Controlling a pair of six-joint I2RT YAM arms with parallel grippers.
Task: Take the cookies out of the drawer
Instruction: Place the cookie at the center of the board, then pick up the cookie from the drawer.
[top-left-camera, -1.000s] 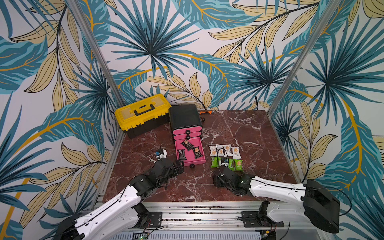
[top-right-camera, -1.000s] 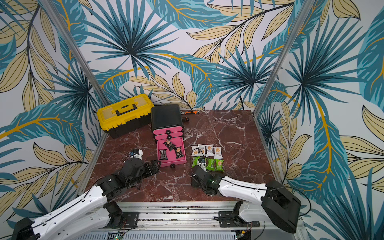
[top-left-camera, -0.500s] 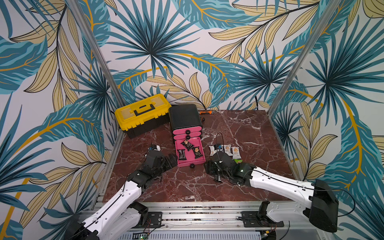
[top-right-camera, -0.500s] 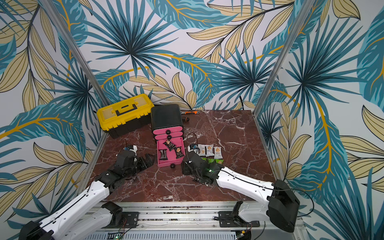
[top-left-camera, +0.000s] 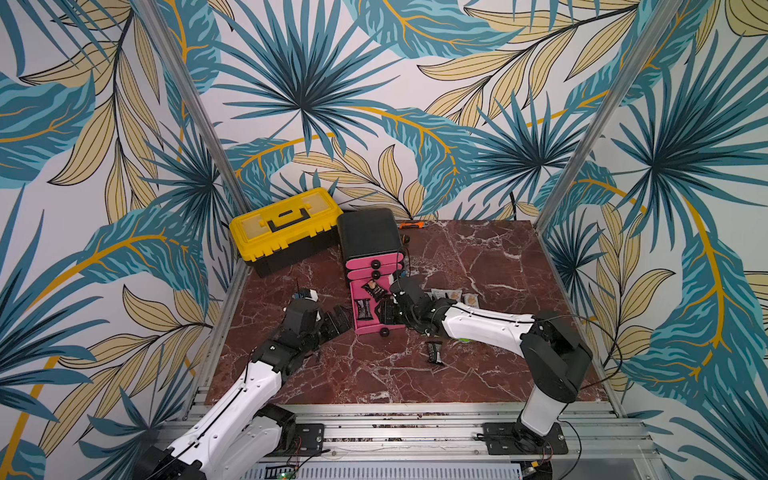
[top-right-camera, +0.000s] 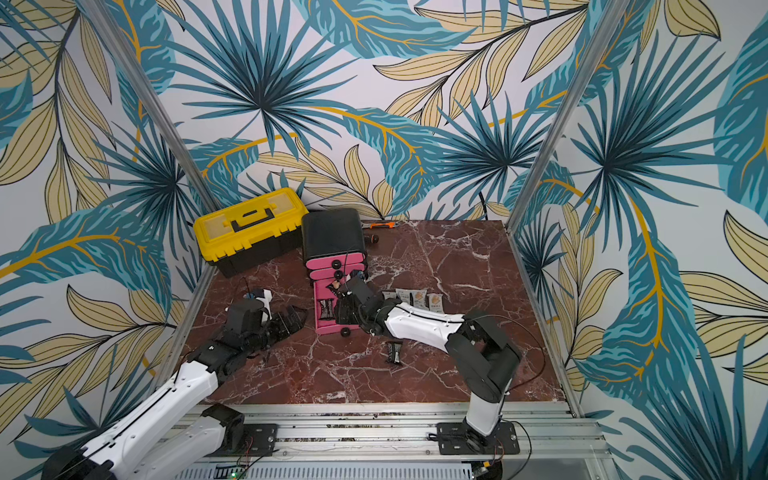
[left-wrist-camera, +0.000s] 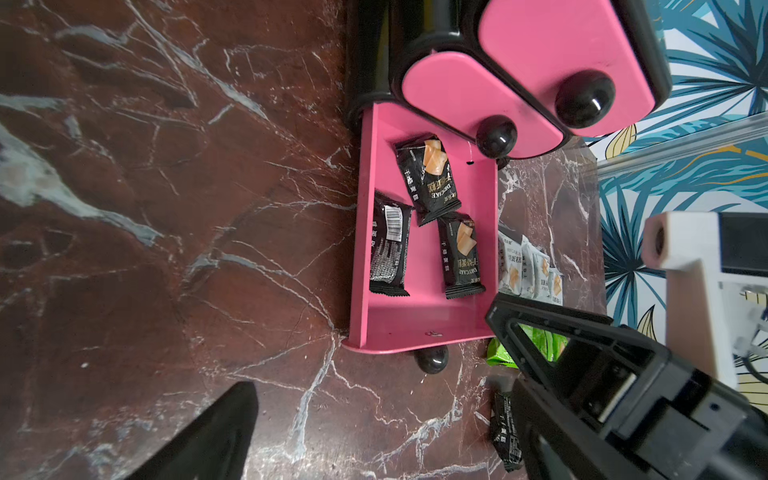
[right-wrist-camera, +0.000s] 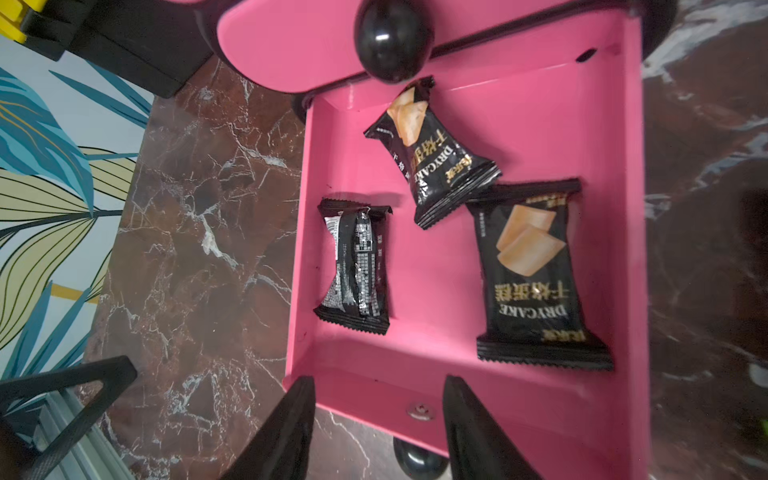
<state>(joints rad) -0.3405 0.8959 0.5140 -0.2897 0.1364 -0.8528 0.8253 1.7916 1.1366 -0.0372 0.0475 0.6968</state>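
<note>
The pink drawer (right-wrist-camera: 436, 299) stands pulled out of the black cabinet (top-left-camera: 368, 232). Three black cookies lie in it (right-wrist-camera: 432, 158) (right-wrist-camera: 357, 266) (right-wrist-camera: 532, 274), and the left wrist view shows them too (left-wrist-camera: 430, 178). My right gripper (right-wrist-camera: 379, 386) hangs open and empty above the drawer's front wall (top-left-camera: 388, 311). My left gripper (top-left-camera: 336, 322) stands open and empty on the table just left of the drawer (top-right-camera: 291, 320). On the table to the drawer's right lie white cookies (top-left-camera: 455, 296) (top-right-camera: 417, 298), green cookies (left-wrist-camera: 503, 353) and one black cookie (top-left-camera: 434, 352).
A yellow and black toolbox (top-left-camera: 286, 224) stands at the back left beside the cabinet. A small orange tool (top-left-camera: 411, 225) lies by the back wall. Two shut pink drawers with black knobs (left-wrist-camera: 496, 131) overhang the open one. Metal rails run along the table's front edge.
My right arm has swung left from the packets on the table to the drawer's front. One black cookie now lies on the table where it was. My left gripper drew back slightly.
</note>
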